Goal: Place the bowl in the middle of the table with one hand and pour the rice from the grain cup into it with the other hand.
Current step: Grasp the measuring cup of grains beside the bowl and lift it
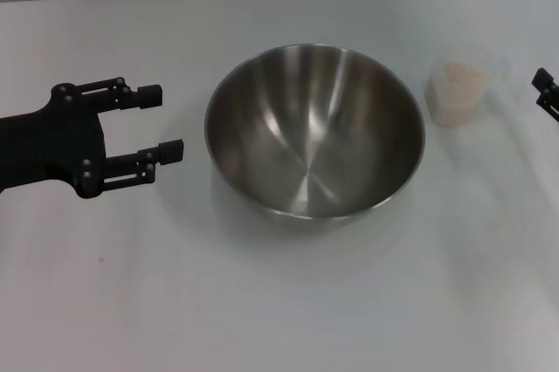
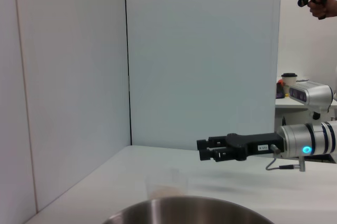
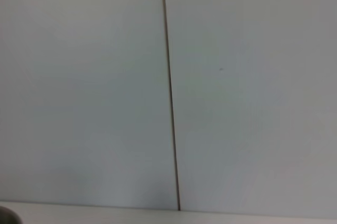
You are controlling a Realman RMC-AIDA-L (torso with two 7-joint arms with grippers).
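We start at the bare white table [image 1: 279, 302] filling the lower part of the head view. Above it, at frame centre, sits the empty steel bowl [image 1: 314, 130]. The left gripper [image 1: 166, 123], at the left edge, holds its fingers spread and apart from the bowl. We judge the bowl placed and the pour step next. The cup [image 1: 456, 93] with rice [image 1: 458, 77] stands just right of the bowl, untouched. The right gripper [image 1: 545, 93], at the right edge, must close on the cup; its fingers are open. Pale wall panels [image 3: 237, 87] back the table.
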